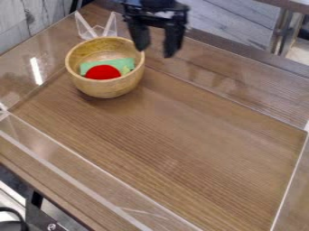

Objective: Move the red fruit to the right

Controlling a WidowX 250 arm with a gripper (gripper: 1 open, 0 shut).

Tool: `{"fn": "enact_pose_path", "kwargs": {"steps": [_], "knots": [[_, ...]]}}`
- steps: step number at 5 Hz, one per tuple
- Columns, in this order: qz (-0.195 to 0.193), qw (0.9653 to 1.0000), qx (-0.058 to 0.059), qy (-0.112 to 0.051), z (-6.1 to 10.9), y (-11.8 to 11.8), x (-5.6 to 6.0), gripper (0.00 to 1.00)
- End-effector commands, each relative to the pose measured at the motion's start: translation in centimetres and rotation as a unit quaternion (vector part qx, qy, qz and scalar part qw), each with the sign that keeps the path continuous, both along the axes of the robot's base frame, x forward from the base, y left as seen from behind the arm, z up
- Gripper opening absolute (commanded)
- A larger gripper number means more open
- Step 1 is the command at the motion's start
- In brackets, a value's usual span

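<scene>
The red fruit [107,69] is small, round and bright red. It lies inside a wooden bowl [105,86] at the upper left of the table, next to a green object [92,63]. My gripper [157,41] hangs open just up and right of the bowl, its dark fingers pointing down with nothing between them. It stands above the bowl's far right rim, clear of the fruit.
A clear plastic wall [145,212] rings the wooden table [182,135] on all sides. Clear plastic pieces [97,25] stick up behind the bowl. A metal table leg [286,32] stands at the back right.
</scene>
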State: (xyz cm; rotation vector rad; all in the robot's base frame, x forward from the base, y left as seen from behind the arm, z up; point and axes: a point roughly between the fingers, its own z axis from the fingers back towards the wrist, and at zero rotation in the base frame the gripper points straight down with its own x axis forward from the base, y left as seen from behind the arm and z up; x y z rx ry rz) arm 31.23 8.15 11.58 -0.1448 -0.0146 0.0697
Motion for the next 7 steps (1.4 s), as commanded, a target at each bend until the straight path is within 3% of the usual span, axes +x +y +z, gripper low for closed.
{"fn": "enact_pose_path", "kwargs": {"steps": [1,2,4,5,7], "knots": [[-0.045,0.9976,0.019,-0.049,3.3,3.0,-0.4,1.00],[-0.084,0.9948,0.025,-0.052,3.4,4.4,-0.4,1.00],[-0.102,0.9939,0.024,-0.032,1.5,6.3,-1.5,1.00],[-0.073,0.9968,0.023,-0.024,0.0,5.2,-2.0,1.00],[-0.030,0.9990,0.019,-0.027,-2.7,3.0,-2.3,1.00]]}}
